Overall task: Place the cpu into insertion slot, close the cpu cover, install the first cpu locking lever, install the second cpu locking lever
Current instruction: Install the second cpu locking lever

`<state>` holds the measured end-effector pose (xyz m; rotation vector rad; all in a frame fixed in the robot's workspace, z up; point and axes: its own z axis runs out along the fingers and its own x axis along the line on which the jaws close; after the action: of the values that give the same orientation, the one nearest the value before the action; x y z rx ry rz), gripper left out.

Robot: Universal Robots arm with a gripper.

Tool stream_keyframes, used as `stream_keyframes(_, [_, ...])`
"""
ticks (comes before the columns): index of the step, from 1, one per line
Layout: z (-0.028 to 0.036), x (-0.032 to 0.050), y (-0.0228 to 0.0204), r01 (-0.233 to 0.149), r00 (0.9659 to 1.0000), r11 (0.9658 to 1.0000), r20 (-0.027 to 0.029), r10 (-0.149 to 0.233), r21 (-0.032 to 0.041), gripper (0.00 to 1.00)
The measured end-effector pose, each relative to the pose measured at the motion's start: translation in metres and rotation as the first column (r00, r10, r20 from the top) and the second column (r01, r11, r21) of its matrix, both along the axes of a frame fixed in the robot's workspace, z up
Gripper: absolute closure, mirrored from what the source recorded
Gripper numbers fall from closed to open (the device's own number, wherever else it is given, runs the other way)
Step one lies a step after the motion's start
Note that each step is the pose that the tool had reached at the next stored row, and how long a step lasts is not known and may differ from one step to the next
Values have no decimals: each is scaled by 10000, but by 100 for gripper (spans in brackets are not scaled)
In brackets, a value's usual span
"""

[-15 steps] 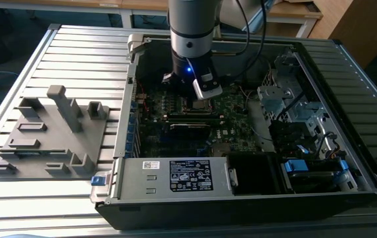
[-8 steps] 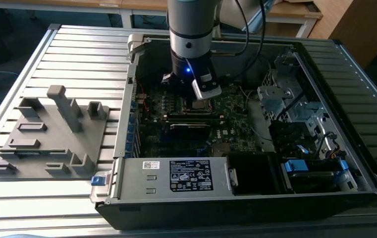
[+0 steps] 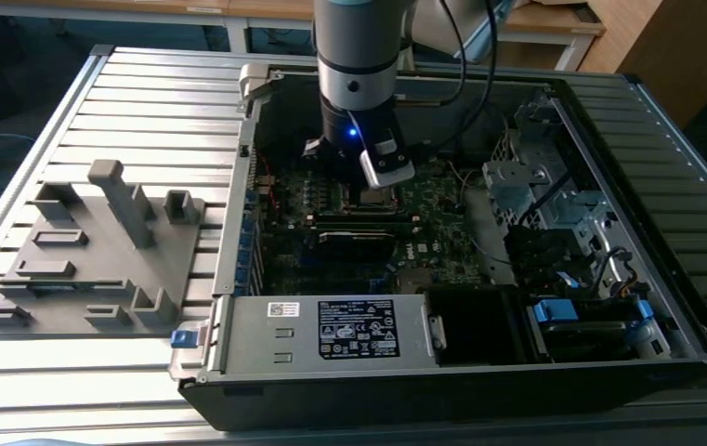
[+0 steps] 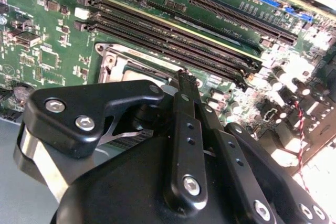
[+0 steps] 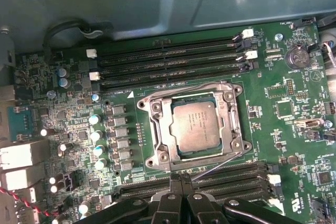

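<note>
In the first wrist view the cpu (image 5: 195,128) lies flat in its socket, dull silver top up. The cpu cover (image 5: 157,125), a shiny metal frame, lies down around it. One wire locking lever (image 5: 181,88) runs along the socket's edge by the memory slots. The other locking lever (image 5: 216,165) slants out from the opposite edge, and its free end stops right at my gripper (image 5: 181,181). My black fingers (image 4: 184,98) are shut together with nothing visibly between them. In the exterior view my gripper (image 3: 382,184) hangs straight over the socket inside the open computer case (image 3: 328,390).
Black memory slots (image 5: 168,61) flank the socket on two sides, and a row of capacitors (image 5: 97,140) stands beside it. A grey moulded fixture (image 3: 93,251) sits on the slatted table at the exterior view's left. Drive cages and cables (image 3: 552,204) crowd the case's other side.
</note>
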<state>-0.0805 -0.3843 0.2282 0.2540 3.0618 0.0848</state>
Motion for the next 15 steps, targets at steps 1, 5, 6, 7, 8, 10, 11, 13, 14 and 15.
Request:
stream_keyframes(1, [-2, -1, 0, 0, 10000, 10000, 1, 0, 1, 89])
stream_keyframes(5, [-12, -9, 0, 1, 10000, 10000, 0, -1, -1, 89])
stream_keyframes(6, [-14, -11, 0, 0, 10000, 10000, 0, 0, -1, 89])
stream_keyframes(7, [-15, -13, 0, 0, 10000, 10000, -1, 0, -2, 89])
stream_keyframes(8, [-17, -14, 0, 0, 10000, 10000, -1, 0, -1, 89])
stream_keyframes(10, [-22, -17, 0, 0, 10000, 10000, 0, 0, 0, 89])
stream_keyframes(11, [-25, -18, 0, 0, 10000, 10000, 0, 0, 1, 89])
stream_keyframes(13, [-34, -19, 0, 0, 10000, 10000, 1, 0, 1, 89])
stream_keyframes(14, [-39, -20, 0, 0, 10000, 10000, 0, 0, 0, 89])
stream_keyframes(15, [-43, -20, 0, 0, 10000, 10000, 0, 0, 0, 89])
